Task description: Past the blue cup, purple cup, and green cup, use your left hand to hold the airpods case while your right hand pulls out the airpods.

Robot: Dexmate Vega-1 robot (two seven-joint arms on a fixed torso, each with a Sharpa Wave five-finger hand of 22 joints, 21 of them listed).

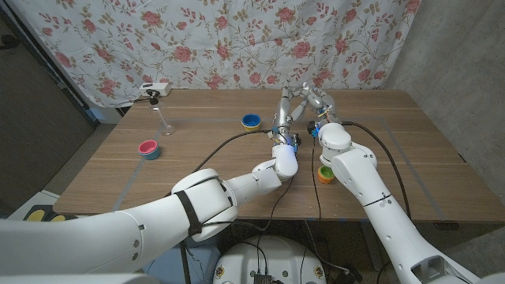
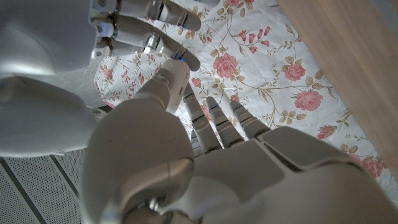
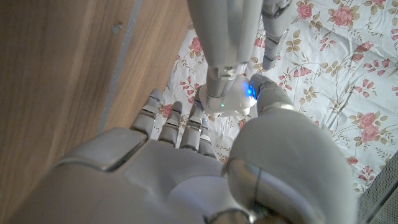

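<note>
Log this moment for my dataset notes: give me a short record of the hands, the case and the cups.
left hand: raised over the table, holds the case
right hand: raised, thumb at the case; grip unclear
blue cup: on the table, left of the hands
green cup: by the right arm, partly hidden
third cup: on the robot's left, pink inside

worktop [image 1: 213, 170] looks like matt wood grain; backdrop cloth [image 1: 237, 39] is soft floral fabric; arm shells [image 1: 359, 170] are glossy white plastic; fingers [image 1: 282, 106] look metallic grey
</note>
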